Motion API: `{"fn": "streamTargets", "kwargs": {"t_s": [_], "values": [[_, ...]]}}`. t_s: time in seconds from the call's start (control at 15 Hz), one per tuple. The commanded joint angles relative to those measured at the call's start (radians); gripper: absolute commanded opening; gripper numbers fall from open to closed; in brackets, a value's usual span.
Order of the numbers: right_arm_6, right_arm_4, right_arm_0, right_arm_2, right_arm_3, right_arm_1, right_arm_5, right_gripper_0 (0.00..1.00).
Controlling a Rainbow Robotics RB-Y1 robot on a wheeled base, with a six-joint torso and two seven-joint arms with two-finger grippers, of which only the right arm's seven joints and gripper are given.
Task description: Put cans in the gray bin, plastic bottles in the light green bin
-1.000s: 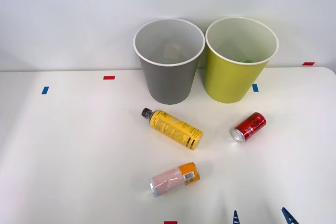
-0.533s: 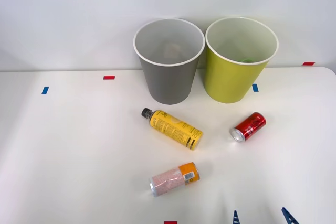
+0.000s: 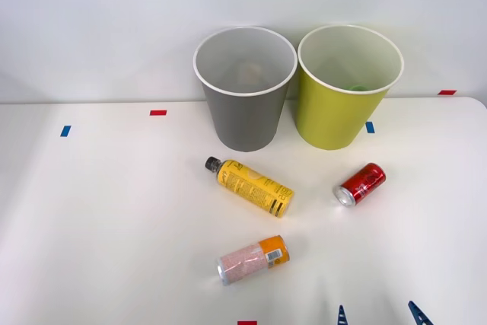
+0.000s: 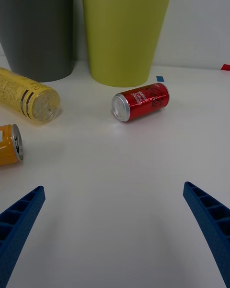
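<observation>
The gray bin (image 3: 245, 119) and the light green bin (image 3: 331, 116) stand side by side at the back of the white table. A bit of bright green (image 3: 356, 87) shows inside the light green bin. A yellow plastic bottle (image 3: 249, 186) with a black cap lies in front of the gray bin. The red can (image 3: 361, 184) lies on its side before the light green bin, and the pink can with an orange band (image 3: 253, 259) lies nearer me. My right gripper (image 3: 379, 317) hovers open and empty at the table's near edge. From the wrist, the red can (image 4: 141, 101) lies ahead of the open gripper (image 4: 115, 230).
Small red tape marks (image 3: 157, 113) and blue tape marks (image 3: 65, 131) dot the table. A white wall rises right behind the bins. In the wrist view the yellow bottle (image 4: 28, 98) and the orange can end (image 4: 9, 145) lie beside the red can.
</observation>
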Motion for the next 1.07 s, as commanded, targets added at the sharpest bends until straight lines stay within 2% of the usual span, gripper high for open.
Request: {"fn": "streamTargets", "kwargs": {"t_s": [0.07, 1.07], "values": [[0.000, 0.000, 0.000, 0.000, 0.000, 0.000, 0.000, 1.00], [0.000, 0.000, 0.000, 0.000, 0.000, 0.000, 0.000, 1.00]]}}
